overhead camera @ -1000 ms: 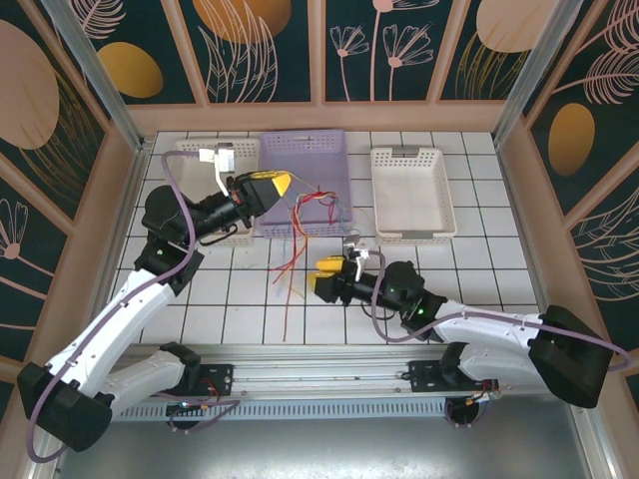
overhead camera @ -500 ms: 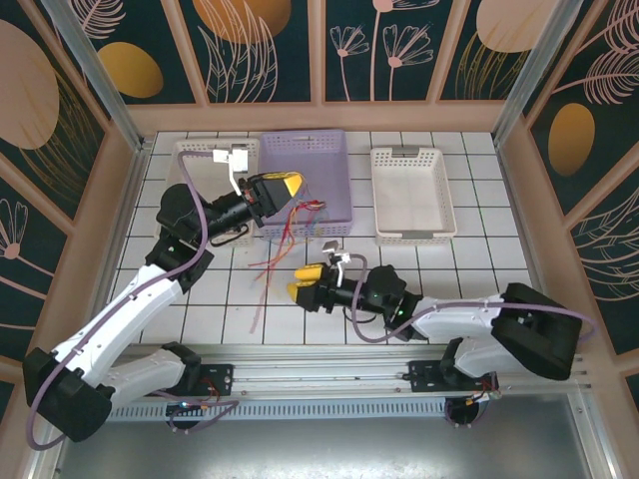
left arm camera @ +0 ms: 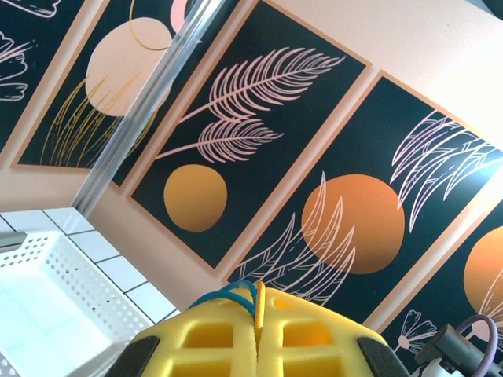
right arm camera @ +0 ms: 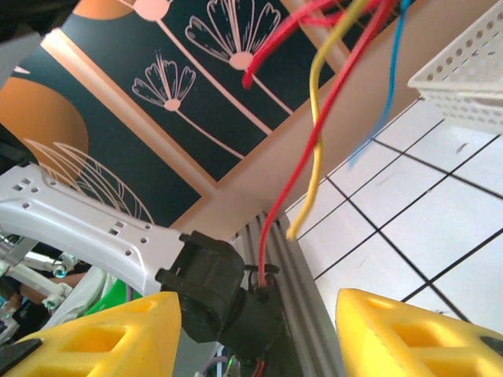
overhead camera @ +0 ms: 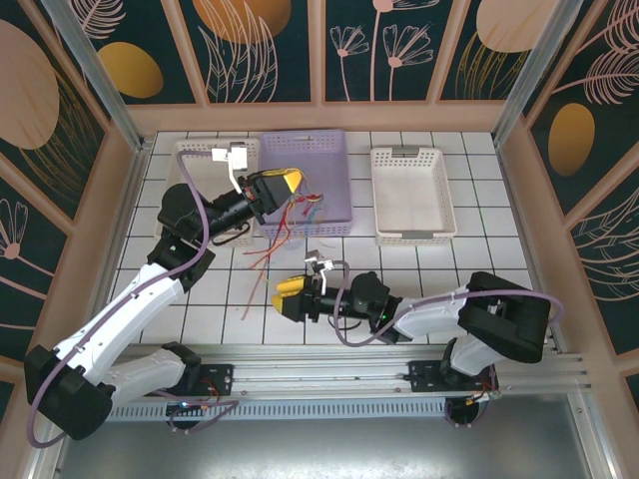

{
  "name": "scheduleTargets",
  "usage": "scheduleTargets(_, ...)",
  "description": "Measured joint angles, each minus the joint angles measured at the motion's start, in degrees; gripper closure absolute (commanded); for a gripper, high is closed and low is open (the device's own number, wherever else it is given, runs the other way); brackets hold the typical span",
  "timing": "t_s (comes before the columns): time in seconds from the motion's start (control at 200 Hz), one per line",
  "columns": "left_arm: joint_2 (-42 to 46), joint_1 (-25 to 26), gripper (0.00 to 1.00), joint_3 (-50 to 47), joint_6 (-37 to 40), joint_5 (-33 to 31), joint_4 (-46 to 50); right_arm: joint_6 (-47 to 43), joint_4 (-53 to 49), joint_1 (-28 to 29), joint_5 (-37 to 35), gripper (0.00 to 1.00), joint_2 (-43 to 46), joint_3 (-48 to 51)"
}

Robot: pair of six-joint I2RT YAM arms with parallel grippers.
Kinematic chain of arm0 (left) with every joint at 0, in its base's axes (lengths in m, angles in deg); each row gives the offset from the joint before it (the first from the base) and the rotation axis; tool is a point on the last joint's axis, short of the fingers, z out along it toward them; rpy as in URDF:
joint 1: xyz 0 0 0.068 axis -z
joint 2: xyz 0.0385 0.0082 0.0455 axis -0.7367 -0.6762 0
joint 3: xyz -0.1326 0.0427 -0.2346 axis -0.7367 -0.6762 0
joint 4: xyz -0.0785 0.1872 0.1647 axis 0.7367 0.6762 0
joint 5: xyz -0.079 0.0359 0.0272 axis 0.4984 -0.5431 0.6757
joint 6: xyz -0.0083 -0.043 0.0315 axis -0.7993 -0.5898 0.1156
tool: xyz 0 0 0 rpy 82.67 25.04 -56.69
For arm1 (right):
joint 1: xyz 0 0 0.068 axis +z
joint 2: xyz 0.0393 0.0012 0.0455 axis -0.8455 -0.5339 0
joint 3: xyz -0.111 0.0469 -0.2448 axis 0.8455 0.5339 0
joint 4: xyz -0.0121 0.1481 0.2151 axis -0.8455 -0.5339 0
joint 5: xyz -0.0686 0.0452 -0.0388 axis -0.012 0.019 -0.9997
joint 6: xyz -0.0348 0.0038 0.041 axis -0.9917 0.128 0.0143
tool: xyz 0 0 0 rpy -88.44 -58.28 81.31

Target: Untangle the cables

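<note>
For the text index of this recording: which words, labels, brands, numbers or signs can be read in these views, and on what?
None can be read.
The dark painted wall panels carry only leaves, flowers and orange discs.
The white perforated plastic basket on the right, the purple plastic basket and the thin red, yellow and blue cables show no print.

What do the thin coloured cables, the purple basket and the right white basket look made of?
The thin red, yellow and blue cables look like plastic-sheathed wire: smooth, limp. The purple rectangular basket and white perforated basket seem matte moulded plastic; regular holes pattern the white one's walls.
</note>
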Motion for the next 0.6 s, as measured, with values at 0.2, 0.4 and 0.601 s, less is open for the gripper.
scheduleTargets(0.2, 0.00, 0.00, 1.00, 0.00, 0.00, -0.35, -0.59, 0.37, 1.33, 2.21, -0.07, 0.43, -3.87, -2.58)
scheduleTargets(0.4, 0.00, 0.00, 1.00, 0.00, 0.00, -0.74, -0.61, 0.85, 2.29, 2.56, -0.39, 0.47, -5.27, -3.63)
scheduleTargets(0.601, 0.00, 0.00, 1.00, 0.00, 0.00, -0.79, -0.74, 1.27, 2.56, 2.78, -1.79, 1.00, -5.29, -3.76)
